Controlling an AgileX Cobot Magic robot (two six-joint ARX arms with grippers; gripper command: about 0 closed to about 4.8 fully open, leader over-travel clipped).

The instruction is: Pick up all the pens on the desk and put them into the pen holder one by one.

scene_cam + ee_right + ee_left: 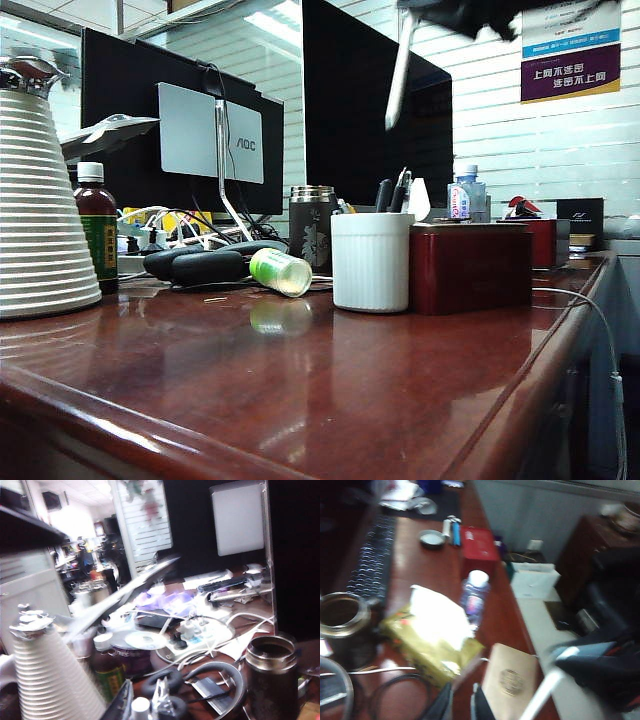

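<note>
High over the desk (300,390), my right gripper (465,15) is shut on the white pen (400,70), which hangs slanting down above the pen holder (370,262). This white ribbed cup stands mid-desk with dark pens (398,190) sticking out of it. In the right wrist view the white pen (140,707) shows end-on between the fingers of the right gripper (141,700). My left gripper (463,705) hovers above the desk with its jaws close together and nothing between them. The white pen (545,692) passes beside it as a blur. The left gripper is outside the exterior view.
A dark red box (470,268) touches the holder's right side. A green-capped bottle (280,272) lies left of it, beside black headphones (200,265) and a steel mug (312,225). A big ribbed jug (40,200) and a brown bottle (97,235) stand far left. Monitors fill the back.
</note>
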